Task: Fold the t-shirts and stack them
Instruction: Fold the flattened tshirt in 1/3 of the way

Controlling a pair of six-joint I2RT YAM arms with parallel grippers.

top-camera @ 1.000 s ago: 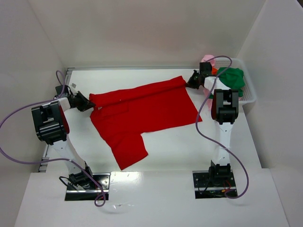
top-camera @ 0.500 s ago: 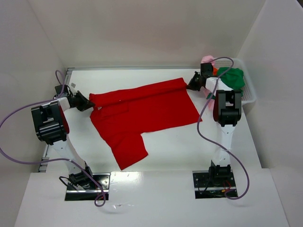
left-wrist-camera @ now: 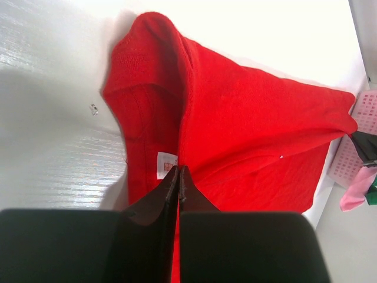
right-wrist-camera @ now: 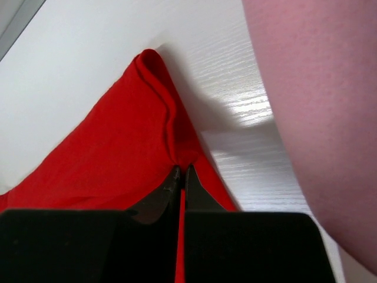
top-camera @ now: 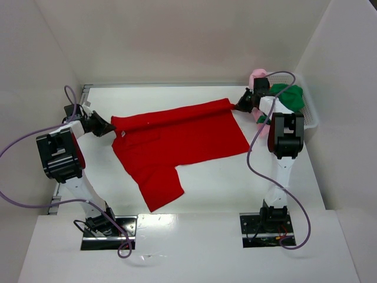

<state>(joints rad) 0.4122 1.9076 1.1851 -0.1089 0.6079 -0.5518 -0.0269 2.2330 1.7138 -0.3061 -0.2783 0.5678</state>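
A bright red t-shirt (top-camera: 177, 141) lies spread on the table, its far edge folded over into a long ridge. My left gripper (top-camera: 108, 127) is shut on the shirt's left end by the collar and white label (left-wrist-camera: 166, 164). My right gripper (top-camera: 238, 105) is shut on the shirt's far right corner (right-wrist-camera: 171, 147). A dark green shirt (top-camera: 290, 97) and a pale pink shirt (top-camera: 257, 76) lie bunched in the basket at the far right; the pink one fills the right of the right wrist view (right-wrist-camera: 318, 106). A bit of orange cloth (top-camera: 266, 88) shows between them.
The white lattice basket (top-camera: 311, 118) stands at the far right against the wall. White walls close in the table on three sides. One sleeve of the red shirt (top-camera: 160, 188) hangs toward the near edge between the arm bases.
Both grippers have drawn slightly outward and toward the back, pulling the shirt's folded far edge straighter. The right arm has moved a little to the right toward the basket.
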